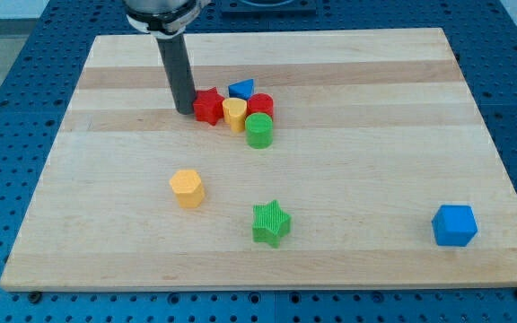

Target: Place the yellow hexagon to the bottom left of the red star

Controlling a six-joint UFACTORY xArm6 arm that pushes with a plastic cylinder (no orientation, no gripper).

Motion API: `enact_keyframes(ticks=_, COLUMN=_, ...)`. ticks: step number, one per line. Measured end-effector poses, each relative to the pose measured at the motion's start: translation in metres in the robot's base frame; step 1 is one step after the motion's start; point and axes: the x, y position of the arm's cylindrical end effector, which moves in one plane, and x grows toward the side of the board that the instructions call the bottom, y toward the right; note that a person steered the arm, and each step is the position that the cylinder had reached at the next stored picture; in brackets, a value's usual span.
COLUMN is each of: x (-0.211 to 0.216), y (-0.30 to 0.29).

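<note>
The yellow hexagon [187, 187] lies alone left of the board's middle, toward the view's bottom. The red star [208, 106] sits in a tight cluster near the view's top, well above and slightly right of the hexagon. My tip [185, 109] rests on the board just left of the red star, touching or nearly touching it. The rod stands upright and hides nothing of the star.
The cluster also holds a yellow block [234, 113], a blue block [241, 89], a red cylinder [260, 105] and a green cylinder [258, 131]. A green star [271, 222] lies at bottom centre. A blue cube [454, 225] sits at bottom right. The wooden board [375, 161] ends on blue pegboard.
</note>
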Motion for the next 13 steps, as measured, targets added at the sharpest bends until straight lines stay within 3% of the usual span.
enact_keyframes(ticks=2, x=0.015, y=-0.024)
enact_keyframes(ticks=3, x=0.048, y=-0.077)
enact_keyframes(ticks=4, x=0.09, y=-0.093)
enact_keyframes(ticks=5, x=0.15, y=-0.091)
enact_keyframes(ticks=8, x=0.191, y=0.004)
enact_keyframes(ticks=10, x=0.171, y=0.019)
enact_keyframes(ticks=13, x=0.112, y=-0.021)
